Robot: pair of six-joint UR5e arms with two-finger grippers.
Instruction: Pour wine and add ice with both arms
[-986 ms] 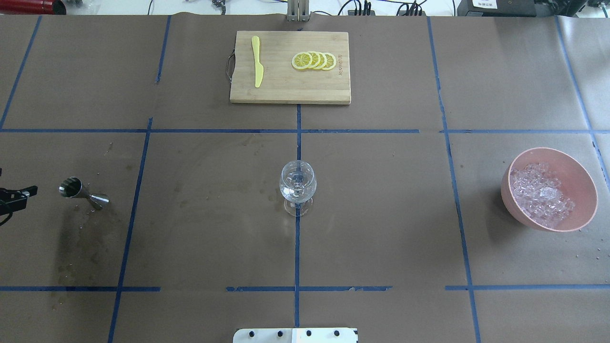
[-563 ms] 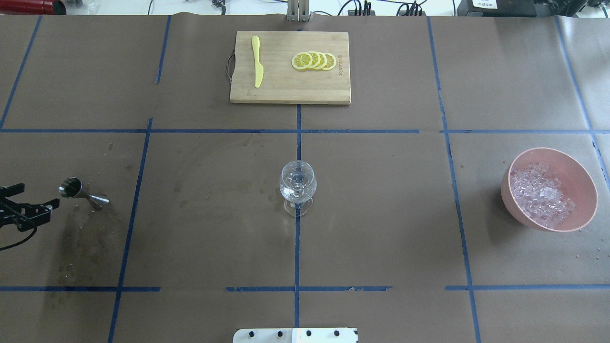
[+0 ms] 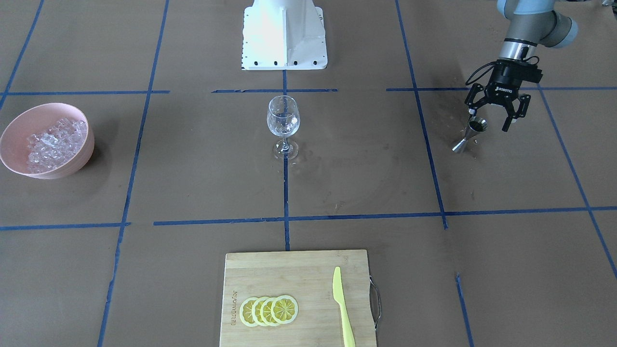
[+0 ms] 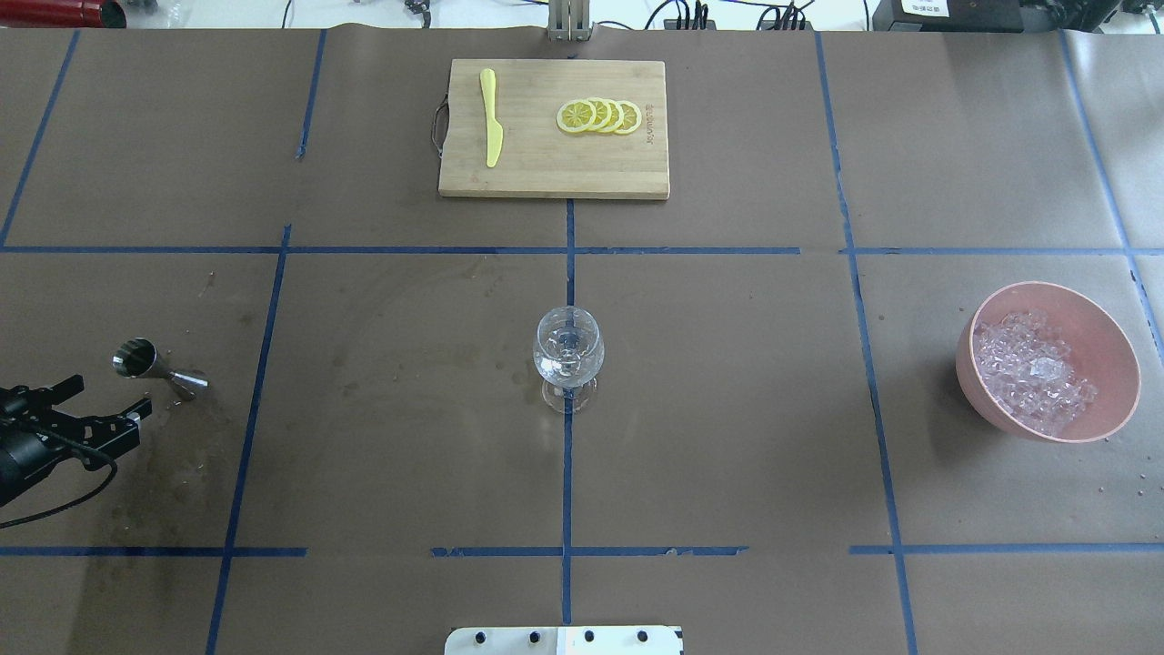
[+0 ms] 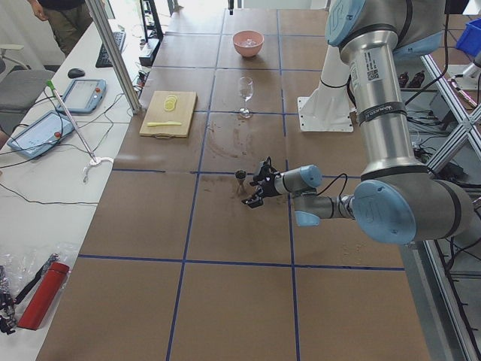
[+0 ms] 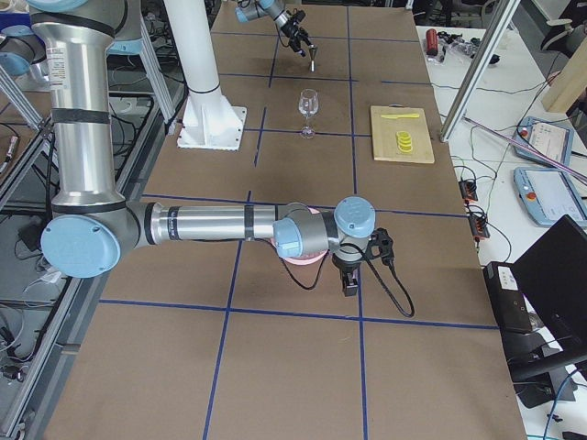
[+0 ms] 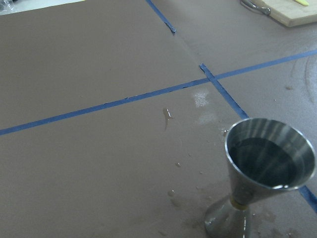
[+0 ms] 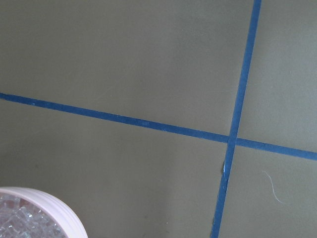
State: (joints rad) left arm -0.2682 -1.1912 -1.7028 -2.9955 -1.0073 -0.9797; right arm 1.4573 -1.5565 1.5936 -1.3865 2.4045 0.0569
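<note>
I have the wine glass point(image 4: 568, 359) at the middle of the worktop point(image 4: 727, 455), straight ahead of the robot's base point(image 4: 564, 640). Beyond it, at the far edge, lies the cutting board point(image 4: 546, 173), with the knife point(image 4: 491, 118) on its left part and the lemon slices point(image 4: 600, 116) overlapping in a row to the right. Far to the robot's right sits the bowl point(image 4: 1105, 337) with ice point(image 4: 1032, 368) in it, and the right gripper point(image 6: 350, 282) is just beside it. Far to the left stands the jigger point(image 4: 156, 368), with the left gripper point(image 4: 114, 398) near it on the robot's side, apart from it.
</note>
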